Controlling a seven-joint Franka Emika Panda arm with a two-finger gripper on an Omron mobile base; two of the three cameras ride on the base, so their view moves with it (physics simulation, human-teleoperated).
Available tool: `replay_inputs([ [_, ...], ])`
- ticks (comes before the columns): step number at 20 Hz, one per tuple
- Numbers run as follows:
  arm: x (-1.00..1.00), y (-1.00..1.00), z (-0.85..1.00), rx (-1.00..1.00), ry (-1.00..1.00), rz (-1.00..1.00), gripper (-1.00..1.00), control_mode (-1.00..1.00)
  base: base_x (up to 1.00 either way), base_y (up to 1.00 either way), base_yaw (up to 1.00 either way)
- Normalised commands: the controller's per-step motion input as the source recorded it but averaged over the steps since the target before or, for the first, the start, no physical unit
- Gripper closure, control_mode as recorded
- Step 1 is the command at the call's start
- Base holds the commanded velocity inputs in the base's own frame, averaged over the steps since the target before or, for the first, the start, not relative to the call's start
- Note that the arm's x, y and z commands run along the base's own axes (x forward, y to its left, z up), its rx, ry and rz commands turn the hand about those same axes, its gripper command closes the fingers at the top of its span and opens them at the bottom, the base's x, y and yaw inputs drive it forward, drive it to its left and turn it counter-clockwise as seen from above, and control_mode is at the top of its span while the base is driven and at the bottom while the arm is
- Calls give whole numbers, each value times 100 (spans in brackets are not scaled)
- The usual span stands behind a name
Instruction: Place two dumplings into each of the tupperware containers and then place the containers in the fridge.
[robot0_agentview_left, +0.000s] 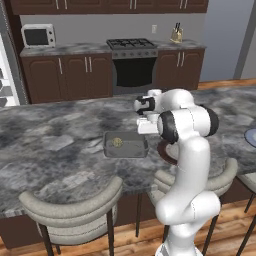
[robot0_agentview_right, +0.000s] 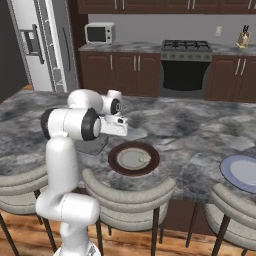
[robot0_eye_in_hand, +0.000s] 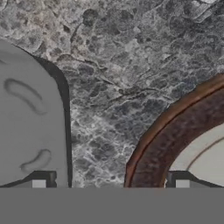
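A: We note the gripper (robot0_eye_in_hand: 110, 183) above the marble counter (robot0_agentview_left: 55, 142), its two tips set wide apart at the bottom of the hand view. Nothing sits between them; the hand holds nothing.

B: And below it?

A: Bare counter. One tip (robot0_eye_in_hand: 38, 183) stands over the rounded corner of a grey tray (robot0_eye_in_hand: 26, 127), the other over the brown plate (robot0_eye_in_hand: 175, 144). The gap between tray and plate lies between the tips.

B: We see the dark tray (robot0_agentview_left: 125, 145) from the left base view, just beside the arm's elbow. One dumpling (robot0_agentview_left: 117, 142) lies in it, toward its left half.

A: From the right base view the brown plate (robot0_agentview_right: 133, 158) sits near the counter's front edge, and one dumpling (robot0_agentview_right: 144, 158) rests on its pale centre, right of middle. A blue plate (robot0_agentview_right: 240, 171) lies well apart, at the right end.

B: The fridge (robot0_agentview_right: 40, 45) stands at the far left, beyond the counter. Its dispenser panel faces us. We cannot tell the dark tray's contents from the right base view; the arm hides it.
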Motion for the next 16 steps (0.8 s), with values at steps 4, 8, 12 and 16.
replay_inputs([
  [4,-16,-100,0,1,-1,-2,-100,-100,0,0,0],
  [8,-15,-96,-2,0,-16,0,-100,-100,0,0,0],
  [12,-61,-42,-8,-2,-22,0,-100,-100,0,0,0],
  [16,-28,-39,0,0,-1,0,-100,-100,0,0,0],
])
